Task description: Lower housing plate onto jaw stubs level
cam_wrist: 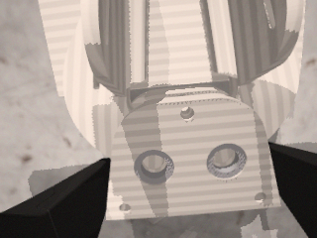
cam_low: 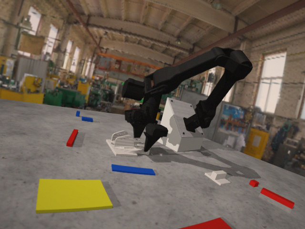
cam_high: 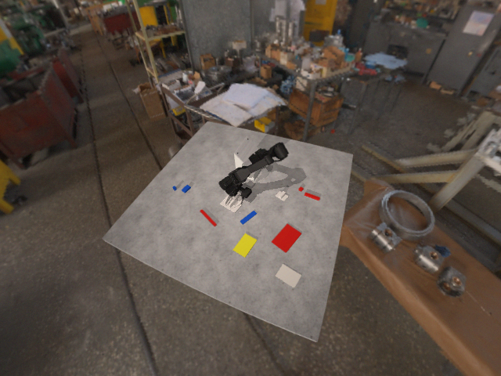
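My gripper is shut on the housing plate, one finger at each side edge. The pale plate has two large round holes, with pale round shapes showing inside them, and three small holes. Two pale curved jaws stand side by side at the top of the wrist view, on the flat pale base. The plate's far edge is close to the jaws' near ends. The stubs and the underside of the plate are hidden, so whether it rests on them cannot be told.
A white sloped block stands behind the gripper. A blue bar and a red bar lie near the base. A yellow plate lies farther out, a small pale stepped part to the side.
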Robot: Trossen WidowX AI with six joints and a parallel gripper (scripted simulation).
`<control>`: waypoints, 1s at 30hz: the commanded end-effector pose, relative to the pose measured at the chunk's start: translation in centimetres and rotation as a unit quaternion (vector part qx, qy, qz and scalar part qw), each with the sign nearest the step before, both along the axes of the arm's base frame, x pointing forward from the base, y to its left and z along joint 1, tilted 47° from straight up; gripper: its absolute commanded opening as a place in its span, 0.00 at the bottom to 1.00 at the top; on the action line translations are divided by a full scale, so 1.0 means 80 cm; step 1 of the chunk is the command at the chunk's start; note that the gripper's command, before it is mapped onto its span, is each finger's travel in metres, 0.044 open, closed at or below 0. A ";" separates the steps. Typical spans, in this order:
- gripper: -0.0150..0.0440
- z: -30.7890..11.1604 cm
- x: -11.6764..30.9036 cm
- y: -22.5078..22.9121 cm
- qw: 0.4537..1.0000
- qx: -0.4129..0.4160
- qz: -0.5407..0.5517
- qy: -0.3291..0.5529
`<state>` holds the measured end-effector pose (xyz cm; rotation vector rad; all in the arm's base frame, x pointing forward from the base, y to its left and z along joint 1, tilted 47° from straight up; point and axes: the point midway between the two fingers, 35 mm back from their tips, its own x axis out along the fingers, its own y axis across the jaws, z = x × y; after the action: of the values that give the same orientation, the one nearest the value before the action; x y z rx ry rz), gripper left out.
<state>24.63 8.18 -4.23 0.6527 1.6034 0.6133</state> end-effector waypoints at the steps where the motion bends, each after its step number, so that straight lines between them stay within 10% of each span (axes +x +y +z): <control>1: 0.85 0.000 0.000 0.001 1.000 0.002 -0.003 0.001; 30: 0.85 -0.004 0.000 0.005 1.000 0.002 -0.003 0.001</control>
<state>24.61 8.55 -4.55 0.6545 1.6021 0.6139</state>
